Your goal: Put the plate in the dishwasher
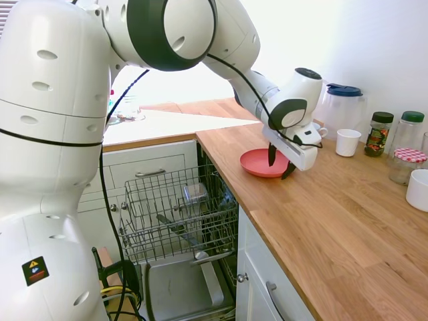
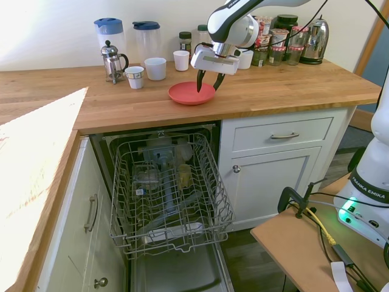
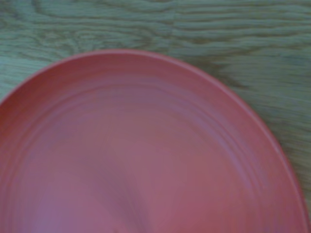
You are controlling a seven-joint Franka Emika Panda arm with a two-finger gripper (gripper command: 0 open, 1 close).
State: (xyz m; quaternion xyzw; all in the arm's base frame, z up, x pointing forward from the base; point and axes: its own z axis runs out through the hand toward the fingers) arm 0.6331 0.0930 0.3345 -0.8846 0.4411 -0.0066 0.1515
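The coral-red plate [image 1: 254, 164] [image 2: 185, 94] lies flat on the wooden counter, just above the dishwasher. My gripper [image 1: 279, 164] [image 2: 208, 85] points down at the plate's edge farthest from the sunlit end of the counter, and it is open. One finger is over the plate and the other is outside the rim; I cannot tell if they touch it. The wrist view is nearly filled by the plate [image 3: 146, 155] from close by. Below the counter the dishwasher's grey wire rack [image 1: 177, 214] [image 2: 167, 188] is pulled out over the lowered door [image 1: 180, 287], with several items in it.
Along the counter's back stand a French press [image 2: 112, 61], white mugs [image 2: 155, 68], two lidded jugs [image 2: 147, 39], several jars [image 1: 381, 134] and a kettle [image 2: 316, 39]. A white bowl [image 1: 418, 190] sits near the jars. White cabinets [image 2: 282, 158] flank the dishwasher.
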